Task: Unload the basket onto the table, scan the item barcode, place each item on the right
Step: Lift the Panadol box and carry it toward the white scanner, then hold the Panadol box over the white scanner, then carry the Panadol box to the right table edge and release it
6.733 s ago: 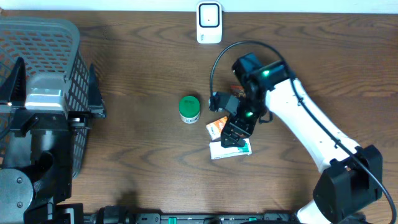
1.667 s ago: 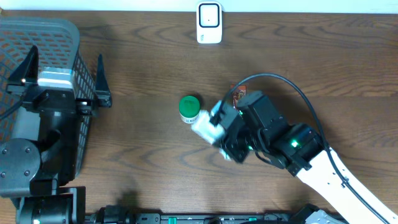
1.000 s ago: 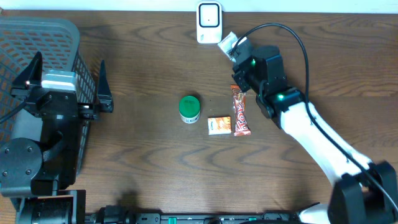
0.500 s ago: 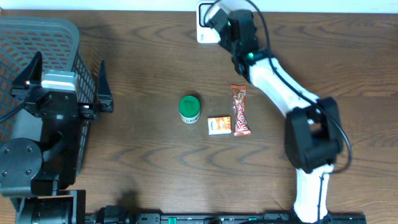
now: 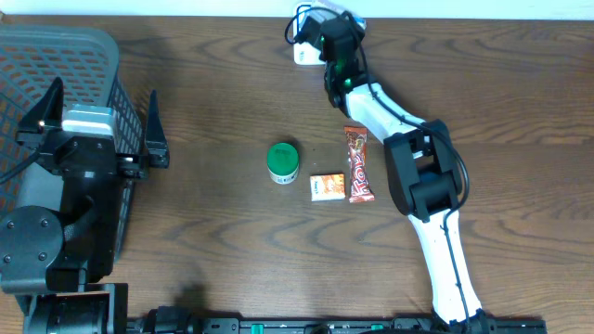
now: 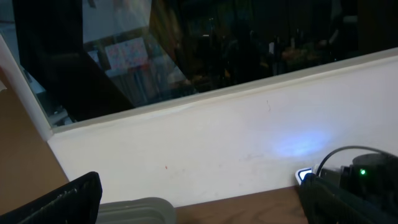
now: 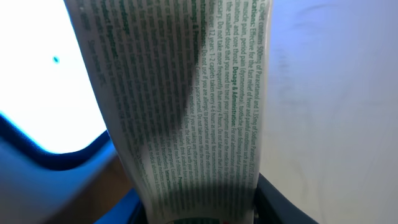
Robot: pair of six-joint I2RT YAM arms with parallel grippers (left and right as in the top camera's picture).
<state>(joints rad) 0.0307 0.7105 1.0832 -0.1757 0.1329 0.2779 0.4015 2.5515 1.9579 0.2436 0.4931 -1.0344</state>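
Note:
The item, a white box [image 7: 186,118] printed with small green text, is pinched between the fingers of my right gripper [image 7: 196,214]. It is held right against the white scanner [image 7: 37,68], whose bright face and blue rim fill the left of the right wrist view. From overhead, my right gripper [image 5: 327,26] reaches to the table's far edge and covers most of the scanner [image 5: 301,54]. My left gripper [image 5: 100,93] hovers over the basket, open and empty; its dark fingers [image 6: 59,199] frame the left wrist view.
A grey mesh basket [image 5: 65,51] fills the left side. On the table's middle lie a green-lidded jar [image 5: 283,162], a small orange box [image 5: 327,186] and a red candy bar [image 5: 358,165]. The right arm stretches across the table's right half.
My right arm carried the white box from the table's middle to right in front of the scanner. The left arm has stayed still.

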